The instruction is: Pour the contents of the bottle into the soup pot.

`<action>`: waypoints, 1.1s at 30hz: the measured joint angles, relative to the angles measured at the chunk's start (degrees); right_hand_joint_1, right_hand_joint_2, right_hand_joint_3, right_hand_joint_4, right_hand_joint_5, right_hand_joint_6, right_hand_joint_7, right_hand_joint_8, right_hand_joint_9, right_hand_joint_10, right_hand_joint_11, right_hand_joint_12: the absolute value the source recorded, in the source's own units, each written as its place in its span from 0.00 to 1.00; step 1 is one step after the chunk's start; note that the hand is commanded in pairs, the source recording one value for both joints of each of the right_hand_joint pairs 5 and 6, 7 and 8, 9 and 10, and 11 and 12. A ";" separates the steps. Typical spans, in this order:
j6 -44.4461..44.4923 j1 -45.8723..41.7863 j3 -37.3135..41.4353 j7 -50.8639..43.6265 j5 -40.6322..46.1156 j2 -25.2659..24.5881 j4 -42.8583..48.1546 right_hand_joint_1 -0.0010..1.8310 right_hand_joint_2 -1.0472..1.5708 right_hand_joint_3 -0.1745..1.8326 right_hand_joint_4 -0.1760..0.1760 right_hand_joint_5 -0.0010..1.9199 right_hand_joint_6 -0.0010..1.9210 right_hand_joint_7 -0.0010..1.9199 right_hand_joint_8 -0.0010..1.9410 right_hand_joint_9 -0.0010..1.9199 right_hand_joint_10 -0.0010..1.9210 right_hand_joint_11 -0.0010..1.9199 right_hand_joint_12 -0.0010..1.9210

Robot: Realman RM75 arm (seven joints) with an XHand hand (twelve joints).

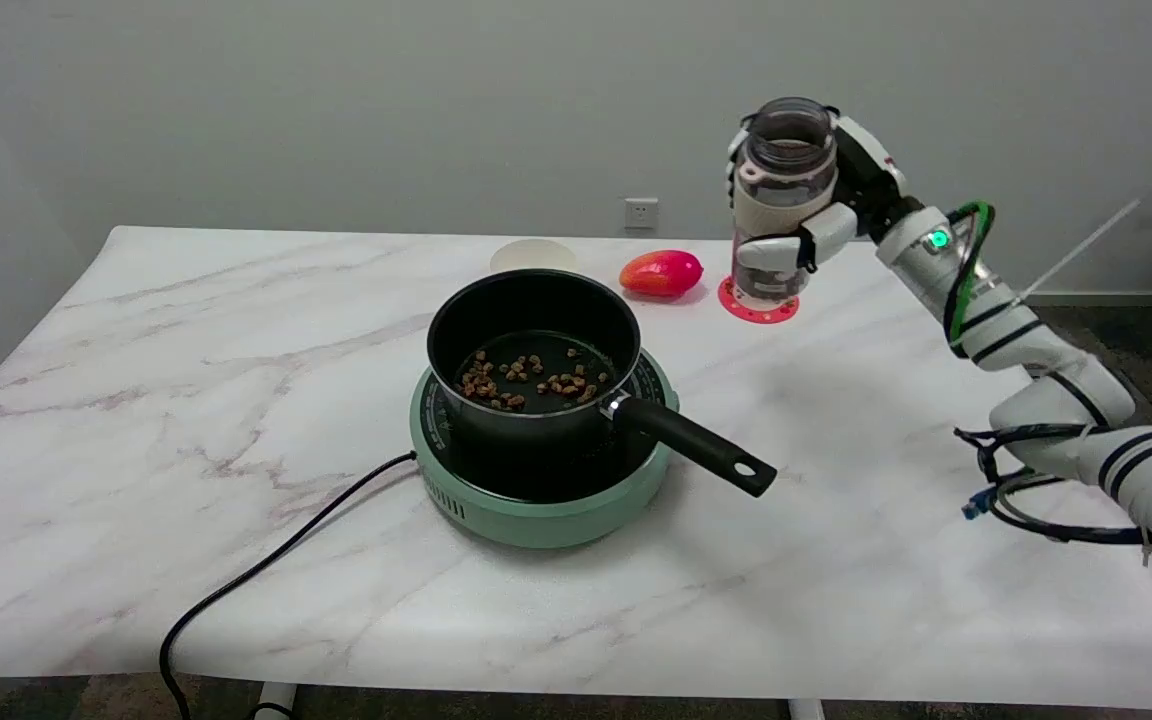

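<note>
A clear bottle (781, 175) with a pale sleeve stands upright over a pink coaster (758, 307) at the back right of the table. My right hand (816, 215) grips it around the middle from the right, fingers wrapped over the sleeve. Whether the bottle's base touches the coaster I cannot tell. The black soup pot (534, 345) sits on a green hotplate (536, 500) at the table's centre, with several brown pieces (531, 380) scattered on its bottom. Its black handle (701, 447) points toward the front right.
A red-orange fruit (662, 272) lies just left of the coaster. A pale round lid or dish (533, 256) sits behind the pot. The hotplate's black cable (256, 575) runs off the front left edge of the marble table (136, 400).
</note>
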 measured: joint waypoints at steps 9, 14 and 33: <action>-9.19 3.31 -0.35 0.41 -12.08 1.44 10.84 0.87 0.67 0.44 0.50 1.00 1.00 1.00 0.99 0.72 0.72 0.61 0.60; -14.38 5.26 -1.95 0.44 -17.12 2.29 16.27 0.87 0.67 0.44 0.50 1.00 1.00 1.00 0.99 0.72 0.72 0.61 0.61; -35.29 5.40 -7.17 -7.48 -29.83 4.10 36.23 0.88 0.64 0.48 0.50 1.00 1.00 1.00 0.99 0.71 0.71 0.60 0.60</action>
